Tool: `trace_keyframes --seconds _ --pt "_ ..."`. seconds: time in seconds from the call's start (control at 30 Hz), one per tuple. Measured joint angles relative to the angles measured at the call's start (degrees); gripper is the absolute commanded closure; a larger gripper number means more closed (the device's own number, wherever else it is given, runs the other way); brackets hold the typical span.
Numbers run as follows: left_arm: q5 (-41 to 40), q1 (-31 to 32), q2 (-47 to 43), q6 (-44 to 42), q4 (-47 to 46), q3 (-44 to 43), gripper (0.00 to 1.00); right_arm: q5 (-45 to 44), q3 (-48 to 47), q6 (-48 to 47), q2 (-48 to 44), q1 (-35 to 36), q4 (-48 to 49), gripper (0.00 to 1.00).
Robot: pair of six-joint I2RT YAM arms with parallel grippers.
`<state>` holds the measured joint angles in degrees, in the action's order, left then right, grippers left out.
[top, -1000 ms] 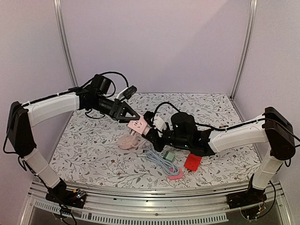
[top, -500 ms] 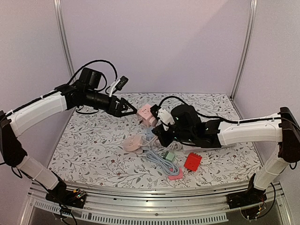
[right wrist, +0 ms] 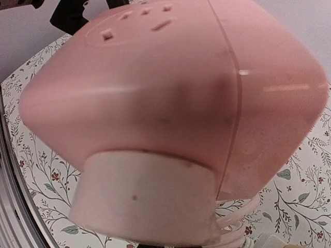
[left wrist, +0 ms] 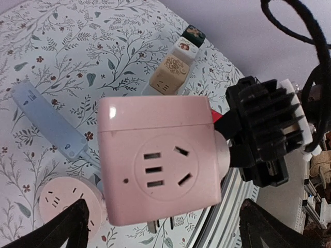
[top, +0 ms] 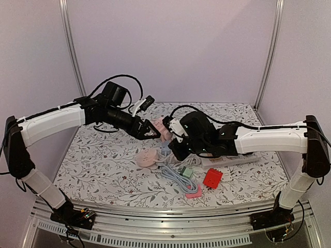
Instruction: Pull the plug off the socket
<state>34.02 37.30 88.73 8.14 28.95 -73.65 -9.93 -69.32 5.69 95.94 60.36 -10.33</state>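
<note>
Pink socket cube [left wrist: 158, 160] freed, left end effector [top: 154, 130] now spread; right end effector [top: 170, 129] clamps plug [left wrist: 221, 155].

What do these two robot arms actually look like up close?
The left arm and right arm have white shells over their long segments, with black joints. Black cables loop loosely above each wrist. The left tool and right tool are black, and the left one's fingers taper like wedges.

- We see a floral desk [top: 103, 160]
- On it lie a round pink socket [top: 146, 156], a grey cable [top: 176, 176], a red block [top: 212, 178], a flat pink piece [top: 193, 192]
</note>
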Motion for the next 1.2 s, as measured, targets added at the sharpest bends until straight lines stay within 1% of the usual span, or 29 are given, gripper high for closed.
trace_keyframes --seconds 0.17,0.4,0.53,0.63,0.83,0.87,1.03,1.2 --pt "0.3 0.0 0.0 0.3 -0.1 0.0 0.01 0.2 -1.7 -0.1 2.0 0.0 -1.7 1.00" --pt "0.1 0.0 1.2 0.8 -0.1 0.0 0.15 0.3 -1.8 -0.4 2.2 0.0 -2.6 1.00" --pt "0.0 0.0 2.3 1.0 0.0 0.0 0.18 0.8 -2.1 -0.9 2.2 0.1 -2.6 1.00" --pt "0.0 0.0 3.1 1.3 0.1 -0.1 0.24 1.1 -2.4 -1.5 2.2 0.5 -2.6 1.00" --pt "0.0 0.0 3.5 1.5 0.5 -0.2 0.29 1.1 -2.4 -2.4 2.3 0.8 -3.0 1.00" --pt "0.0 0.0 3.5 1.5 0.5 -0.2 0.30 1.1 -2.4 -2.6 2.3 0.8 -3.0 1.00" --pt "-0.2 -0.1 3.6 1.3 0.8 -0.2 0.46 1.2 -2.4 -3.5 2.4 1.1 -3.4 1.00" --pt "0.3 -0.1 3.7 1.1 1.6 -0.2 0.52 1.2 -2.4 -5.0 2.4 1.6 -3.9 1.00"
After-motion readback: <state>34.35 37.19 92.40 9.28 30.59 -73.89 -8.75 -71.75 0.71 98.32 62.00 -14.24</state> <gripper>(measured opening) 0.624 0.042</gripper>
